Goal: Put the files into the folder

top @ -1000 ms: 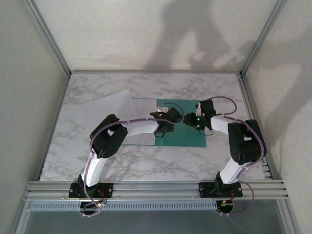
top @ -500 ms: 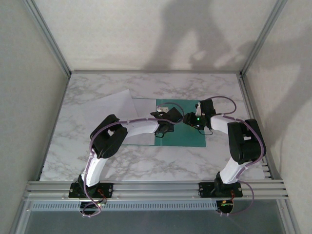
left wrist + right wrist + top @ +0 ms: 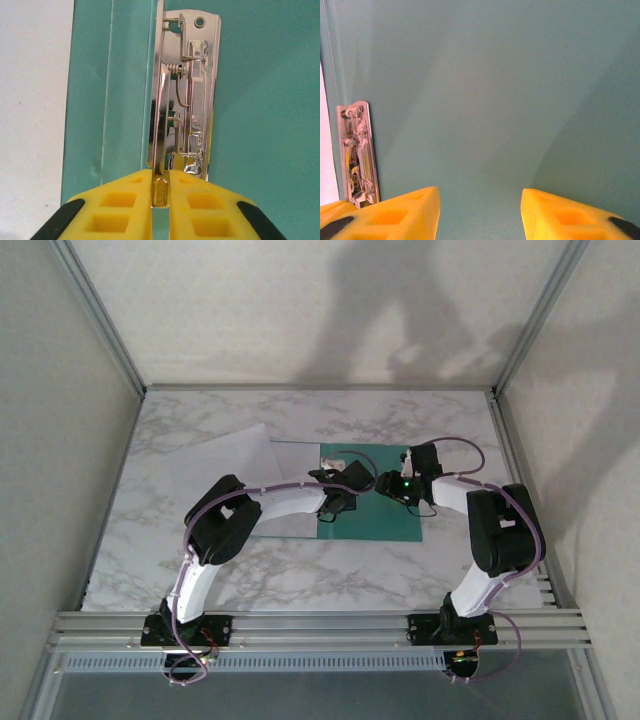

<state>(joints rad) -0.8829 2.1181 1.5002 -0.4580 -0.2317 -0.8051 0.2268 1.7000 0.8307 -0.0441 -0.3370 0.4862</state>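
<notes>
Pale panels (image 3: 300,310) walled the marble table (image 3: 300,575). The teal folder (image 3: 385,525) lay centre-right, files (image 3: 230,455) at its left. Left gripper (image 3: 161,200) pinched the folder's clip lever (image 3: 160,100); right gripper (image 3: 480,210) hung spread over it.

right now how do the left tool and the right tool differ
1. The left tool is pinched shut on the lever of the metal clip. The right tool stands open with nothing in its gap.
2. The left tool sits at the inner fold of the folder. The right tool hangs over that folder's bare teal leaf, off to the side of the clip.

Both are yellow-tipped and point down at the folder.
</notes>
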